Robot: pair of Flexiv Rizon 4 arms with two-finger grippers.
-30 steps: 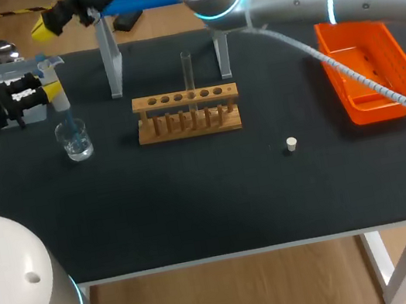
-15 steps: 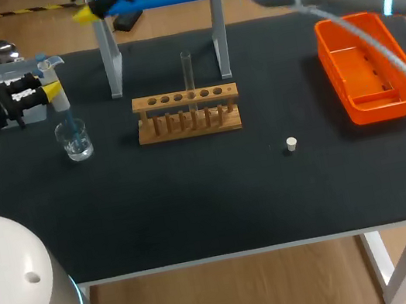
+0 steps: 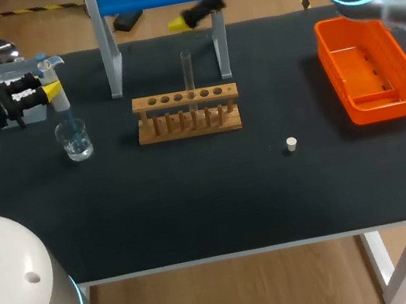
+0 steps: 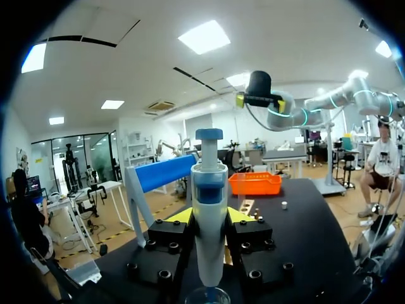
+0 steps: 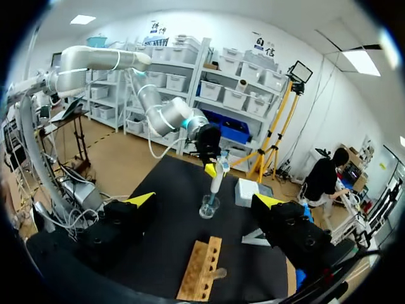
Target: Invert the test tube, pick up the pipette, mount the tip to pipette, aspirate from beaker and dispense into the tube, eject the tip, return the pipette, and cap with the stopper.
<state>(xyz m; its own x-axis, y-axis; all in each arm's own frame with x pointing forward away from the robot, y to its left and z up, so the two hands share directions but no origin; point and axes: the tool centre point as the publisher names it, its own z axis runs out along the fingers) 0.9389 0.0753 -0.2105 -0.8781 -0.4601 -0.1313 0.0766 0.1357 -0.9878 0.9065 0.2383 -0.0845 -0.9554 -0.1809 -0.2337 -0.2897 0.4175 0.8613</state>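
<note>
Now the right gripper (image 3: 169,2), fingers apart and empty, has swung rightward clear, leaving the left gripper (image 3: 49,81) clamping the pipette (image 3: 60,97) in the beaker (image 3: 75,140), seemingly to aspirate.

The head camera sits high behind the robot, looking down so the whole bench (image 3: 198,216) fits, test tube rack (image 3: 187,112) mid-frame. The left wrist camera rides close behind the pipette (image 4: 209,215), facing level across the bench toward the orange tray (image 4: 255,183). The right wrist camera hangs high, looking down and back over rack, beaker (image 5: 209,206) and pipette, all shared with the head view.
</note>
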